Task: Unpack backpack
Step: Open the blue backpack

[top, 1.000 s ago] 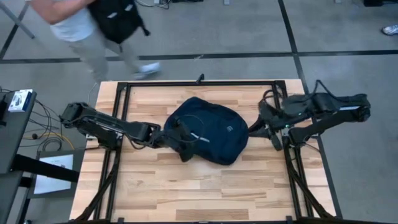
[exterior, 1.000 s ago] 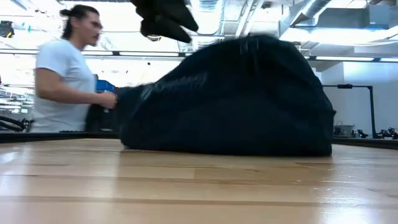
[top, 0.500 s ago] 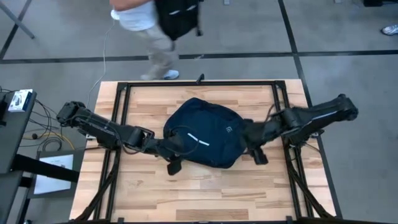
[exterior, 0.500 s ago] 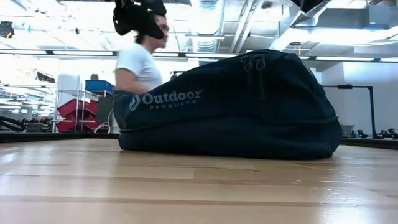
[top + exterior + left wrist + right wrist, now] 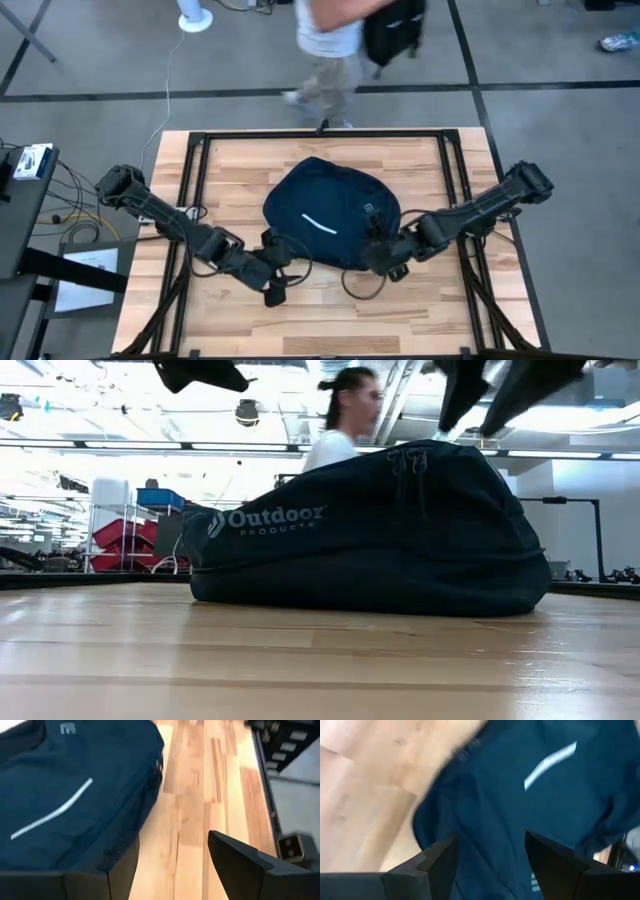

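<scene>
While lying zipped and bulging at the middle of the desk point(image 5: 230, 315), a little toward the far edge, sits squarely between both arms: the backpack point(image 5: 330, 210), long axis running roughly across from one arm to the other, white stripe on top. Flanked at its near edge by the left pincer point(image 5: 276, 290), just off the near-left corner and apart from the fabric, and by the right pincer point(image 5: 385, 262), hovering above the near-right corner and seemingly the nearer of the two. Spread wide on both sides, judging from the wrist views, with nothing pinched: bare wood between the left fingers point(image 5: 245, 865), navy cloth filling the gap on the right. Probably calls for reaching along the near seam for a zipper pull. Beyond the desk, a person point(image 5: 330, 40) walking past.
</scene>
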